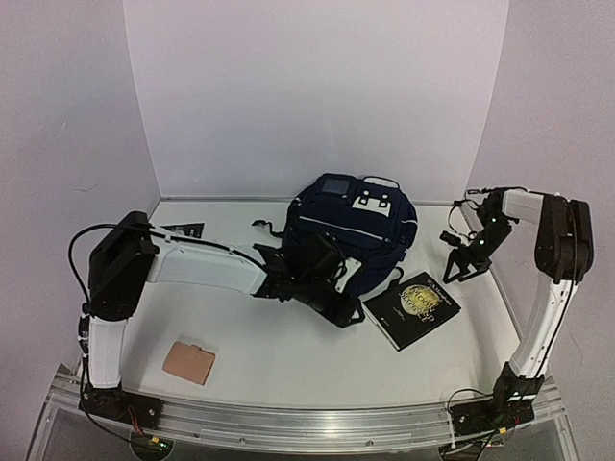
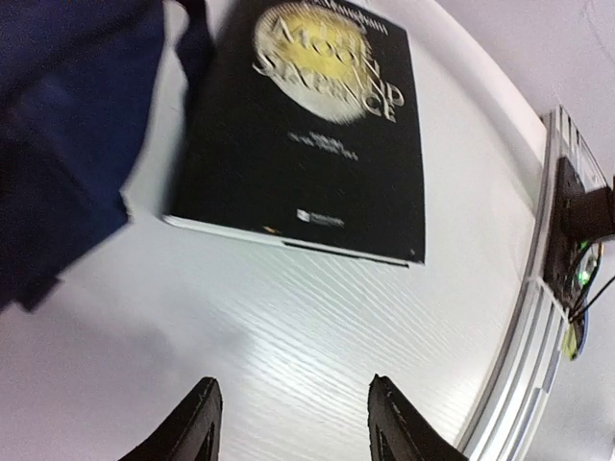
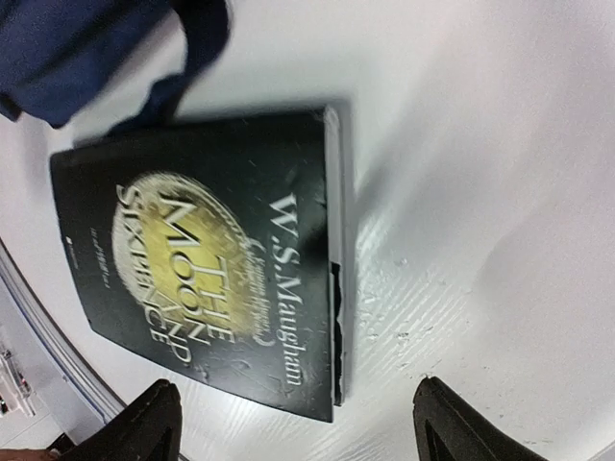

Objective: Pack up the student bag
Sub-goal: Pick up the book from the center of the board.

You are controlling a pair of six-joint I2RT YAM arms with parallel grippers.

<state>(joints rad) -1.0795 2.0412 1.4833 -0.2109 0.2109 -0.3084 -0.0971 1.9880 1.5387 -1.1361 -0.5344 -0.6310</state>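
White table [image 1: 288, 355], pale walls [image 1: 317, 86] — navy student bag [image 1: 351, 230]

The white table [image 1: 288, 360] bears a navy student bag [image 1: 356, 226] at the middle of its far edge. Just beside it, toward the right edge, a black book [image 1: 413, 309], The Moon and Sixpence, lies cover up. Near the front left corner lies a flat tan pouch [image 1: 188, 362], perhaps a wallet. A small black packet [image 1: 183, 230] sits at the far left corner.

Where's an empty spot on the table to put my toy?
Biggest bare patch: the table between the tan pad and the black book, on the near side of the left arm. Crowded where the student bag, arm and book meet.
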